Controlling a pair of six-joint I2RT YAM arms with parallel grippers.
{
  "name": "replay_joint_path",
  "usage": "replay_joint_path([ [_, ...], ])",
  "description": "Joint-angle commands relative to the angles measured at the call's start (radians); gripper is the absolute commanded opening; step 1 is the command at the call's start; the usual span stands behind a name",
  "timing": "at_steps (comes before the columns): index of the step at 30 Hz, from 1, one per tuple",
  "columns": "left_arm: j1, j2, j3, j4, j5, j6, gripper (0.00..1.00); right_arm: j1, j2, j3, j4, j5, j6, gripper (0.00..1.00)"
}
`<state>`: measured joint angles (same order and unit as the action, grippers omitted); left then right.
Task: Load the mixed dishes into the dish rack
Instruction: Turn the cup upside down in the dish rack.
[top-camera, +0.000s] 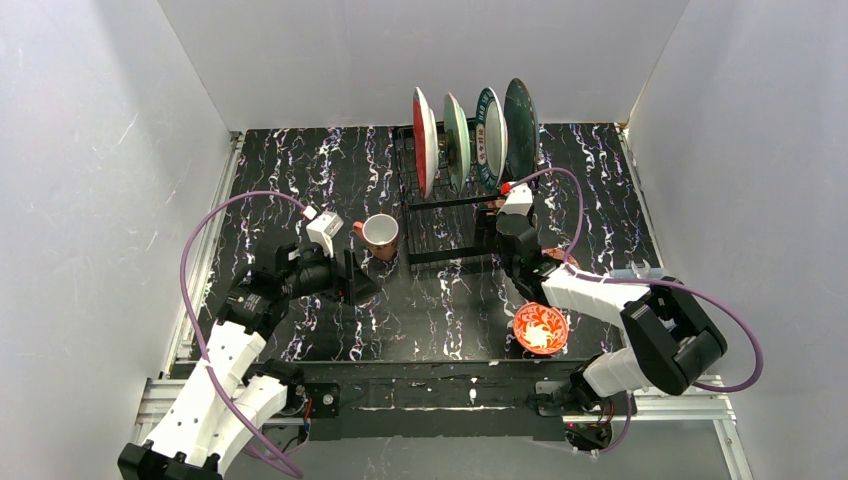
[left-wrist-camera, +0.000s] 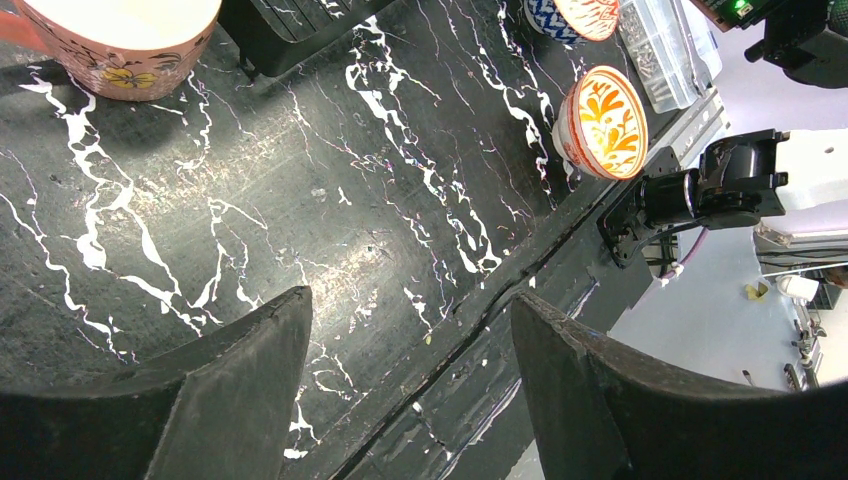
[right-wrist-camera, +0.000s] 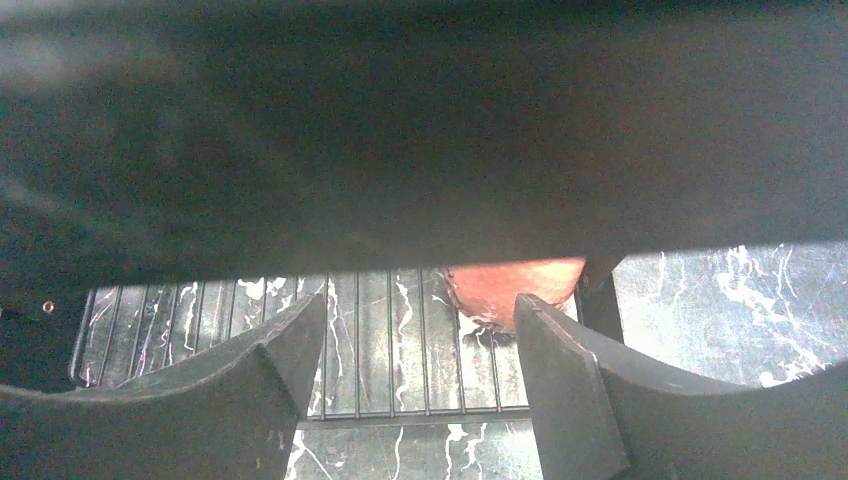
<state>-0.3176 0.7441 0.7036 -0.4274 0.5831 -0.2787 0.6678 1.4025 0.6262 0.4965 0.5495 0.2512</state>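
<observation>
The black wire dish rack (top-camera: 440, 228) holds four upright plates: red (top-camera: 424, 140), pale green (top-camera: 456, 140), white (top-camera: 489, 135) and dark teal (top-camera: 521, 125). One terracotta mug (top-camera: 380, 233) stands on the table left of the rack. My left gripper (top-camera: 355, 278) is open and empty just in front of it, with the mug (left-wrist-camera: 120, 40) at the top left of the left wrist view. My right gripper (top-camera: 500, 225) is open over the rack's grid (right-wrist-camera: 390, 340); a terracotta mug (right-wrist-camera: 515, 285) rests on the grid just past its right fingertip. A red-patterned bowl (top-camera: 540, 328) sits near the front edge.
A second patterned bowl (left-wrist-camera: 585, 12) and a clear plastic box (left-wrist-camera: 665, 50) lie at the right, mostly behind my right arm in the top view. White walls enclose the table. The table's front rail (top-camera: 430, 385) runs between the arm bases.
</observation>
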Motion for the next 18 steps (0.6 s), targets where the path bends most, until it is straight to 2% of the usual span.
replay_joint_path([
  [1, -0.004, 0.000, 0.032, -0.014, -0.001, 0.019, 0.71, -0.007, -0.028, 0.034, -0.019, -0.006, 0.007, 0.78],
  [11, -0.004, 0.001, 0.034, -0.016, -0.034, 0.004, 0.75, -0.007, -0.132, 0.039, -0.090, -0.044, 0.007, 0.79],
  [18, -0.003, 0.015, 0.051, -0.031, -0.125, -0.021, 0.79, -0.007, -0.210, 0.053, -0.183, -0.103, -0.014, 0.79],
])
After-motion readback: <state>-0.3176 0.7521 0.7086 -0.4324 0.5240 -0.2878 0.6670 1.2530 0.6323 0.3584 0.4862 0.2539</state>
